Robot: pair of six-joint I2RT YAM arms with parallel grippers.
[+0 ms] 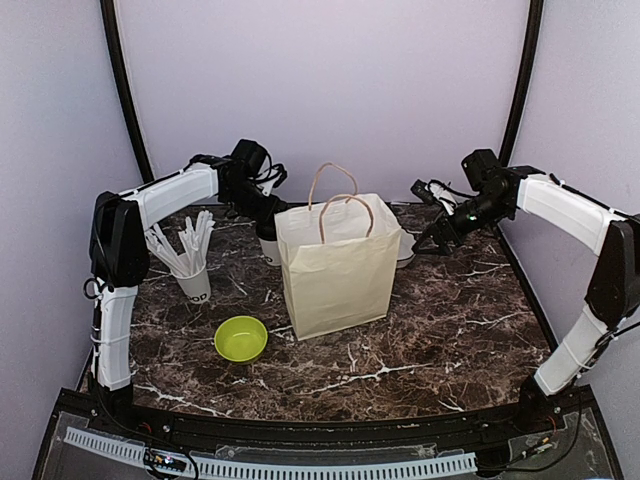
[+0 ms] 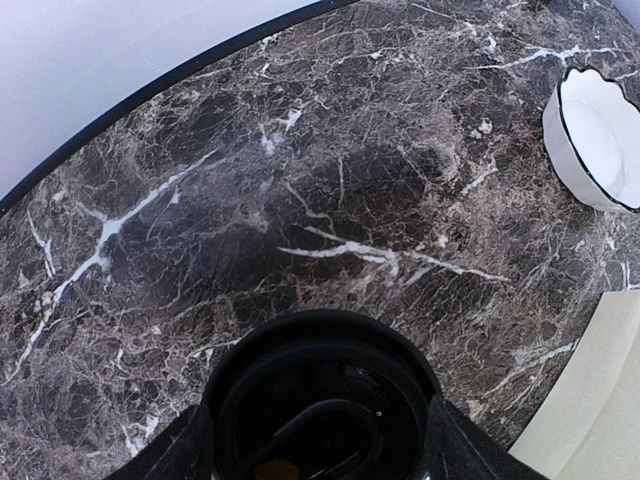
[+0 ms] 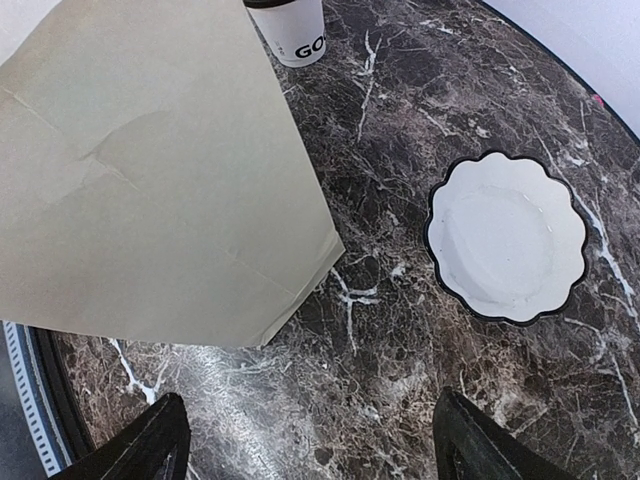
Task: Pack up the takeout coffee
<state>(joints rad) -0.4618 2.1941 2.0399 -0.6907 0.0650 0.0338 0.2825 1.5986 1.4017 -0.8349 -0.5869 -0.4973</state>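
Dark letters "GO" stand on the white paper cup (image 3: 296,36), near its base; nothing else is legible.

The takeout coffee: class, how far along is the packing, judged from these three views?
Done: nothing visible; the inside of the upright paper bag is hidden. In hand: the left gripper straddles one lidded cup standing on the table beside the bag; grip uncertain. Left: lifting it into the bag. The right gripper hangs open near the white plate.
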